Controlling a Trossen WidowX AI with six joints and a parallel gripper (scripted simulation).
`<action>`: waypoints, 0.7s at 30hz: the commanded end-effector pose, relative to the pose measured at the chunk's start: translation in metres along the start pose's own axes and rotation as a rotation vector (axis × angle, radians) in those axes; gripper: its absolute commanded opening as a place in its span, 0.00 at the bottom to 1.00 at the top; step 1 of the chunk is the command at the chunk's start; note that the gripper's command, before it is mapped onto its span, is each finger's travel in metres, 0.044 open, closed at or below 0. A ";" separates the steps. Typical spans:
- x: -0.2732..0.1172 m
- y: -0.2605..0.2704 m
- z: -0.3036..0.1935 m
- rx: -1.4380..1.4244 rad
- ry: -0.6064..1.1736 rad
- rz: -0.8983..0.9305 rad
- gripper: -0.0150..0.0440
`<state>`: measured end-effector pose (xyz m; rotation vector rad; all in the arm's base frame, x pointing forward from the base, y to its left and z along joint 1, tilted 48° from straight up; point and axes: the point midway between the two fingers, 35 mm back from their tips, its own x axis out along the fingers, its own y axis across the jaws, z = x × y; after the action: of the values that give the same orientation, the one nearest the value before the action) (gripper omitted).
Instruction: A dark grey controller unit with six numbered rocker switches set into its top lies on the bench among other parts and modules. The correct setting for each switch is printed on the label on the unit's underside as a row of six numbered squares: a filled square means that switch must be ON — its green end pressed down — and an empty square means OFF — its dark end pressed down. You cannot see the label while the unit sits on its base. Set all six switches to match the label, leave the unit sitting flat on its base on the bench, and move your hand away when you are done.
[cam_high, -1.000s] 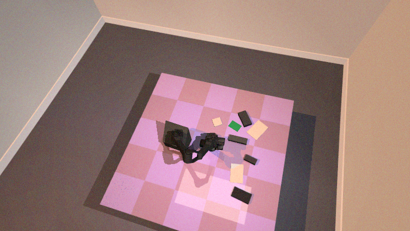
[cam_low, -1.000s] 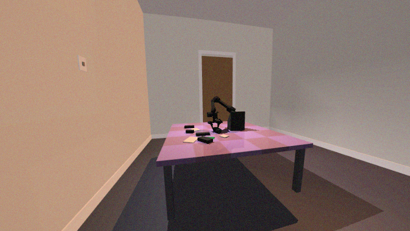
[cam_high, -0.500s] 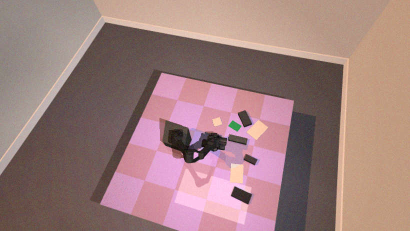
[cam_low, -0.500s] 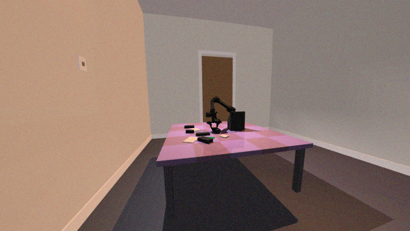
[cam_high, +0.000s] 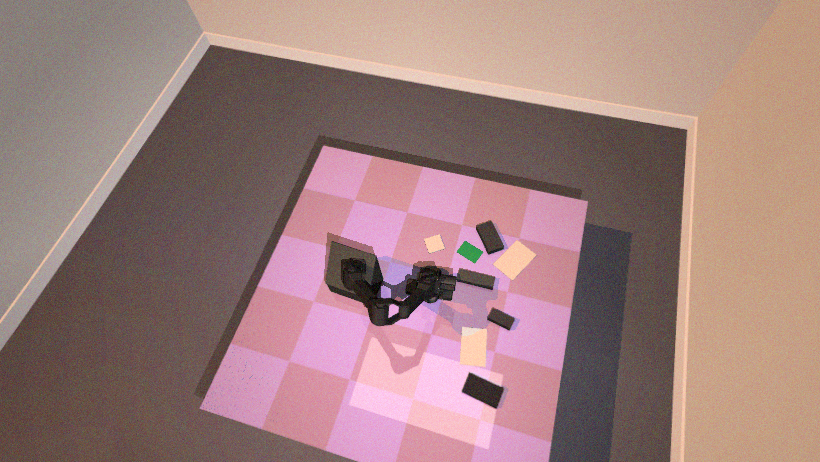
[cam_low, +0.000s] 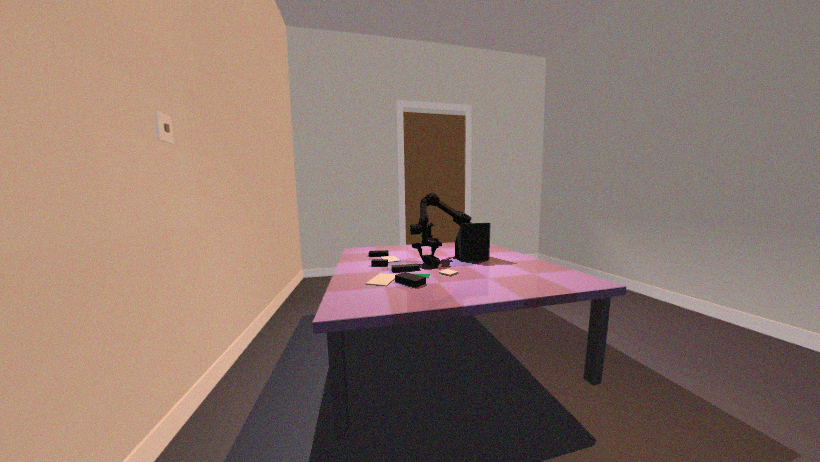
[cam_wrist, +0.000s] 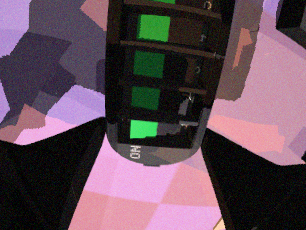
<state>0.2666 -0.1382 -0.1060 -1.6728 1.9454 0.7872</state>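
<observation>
The dark grey controller unit is between my fingers, its rounded "ON" end nearest the wrist camera's lower edge. Its switch face is toward the wrist camera. Several rockers show green halves on the left and dark halves on the right; the far end is cut off by the frame top. The numbers are too blurred to read surely, and exact rocker tilts are hard to tell. The underside label is hidden. My gripper is shut on the unit, a finger at each side. In the top view the arm hides the unit. I cannot tell whether it touches the bench.
Dark modules lie beyond the gripper: a long one close by, a small one, one at the back and one at the front. A green board and pale cards lie flat around.
</observation>
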 end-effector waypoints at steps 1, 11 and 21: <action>0.000 0.000 0.000 -0.001 0.000 0.000 0.52; -0.039 0.000 0.000 0.011 -0.005 -0.008 0.97; -0.050 0.001 0.000 0.015 -0.004 -0.010 1.00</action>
<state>0.2742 -0.1025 -0.0733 -1.6776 1.9331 0.7723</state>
